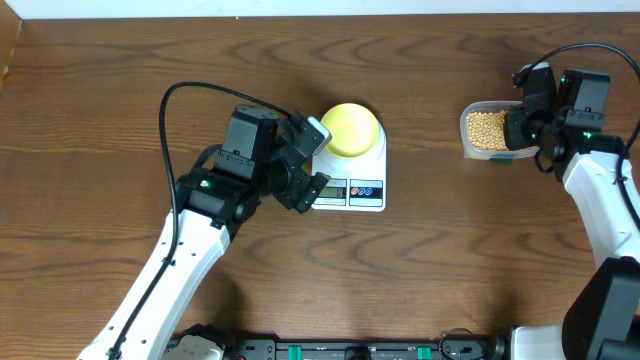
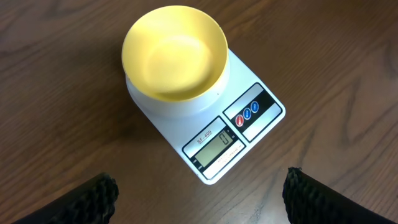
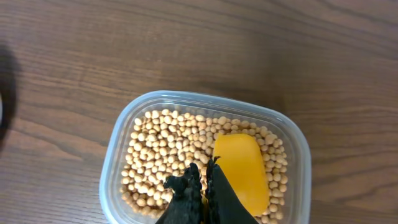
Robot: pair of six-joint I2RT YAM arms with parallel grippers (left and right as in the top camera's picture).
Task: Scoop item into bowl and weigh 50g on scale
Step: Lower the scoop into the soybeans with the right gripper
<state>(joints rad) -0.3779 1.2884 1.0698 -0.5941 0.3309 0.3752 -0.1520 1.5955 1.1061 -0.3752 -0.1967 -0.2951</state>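
Note:
The pale-yellow bowl (image 1: pixel 350 128) (image 2: pixel 174 53) stands empty on the white scale (image 1: pixel 352 192) (image 2: pixel 252 115), whose display reads zero. My left gripper (image 1: pixel 308 165) (image 2: pixel 199 183) hovers at the scale's front left corner, open wide with nothing between its fingers. The tan beans (image 1: pixel 487 128) (image 3: pixel 158 143) fill a clear plastic tub (image 1: pixel 468 140) (image 3: pixel 118 146) at the right. My right gripper (image 1: pixel 518 125) (image 3: pixel 204 171) is over that tub, shut on the handle of a yellow scoop (image 3: pixel 242 168). The scoop's blade lies on the beans.
Bare dark wood table (image 1: pixel 120 90) lies all around. The scale and the tub stand well apart, with open tabletop (image 1: pixel 425 150) between them. The table's far edge (image 1: pixel 300 17) runs along the top of the overhead view.

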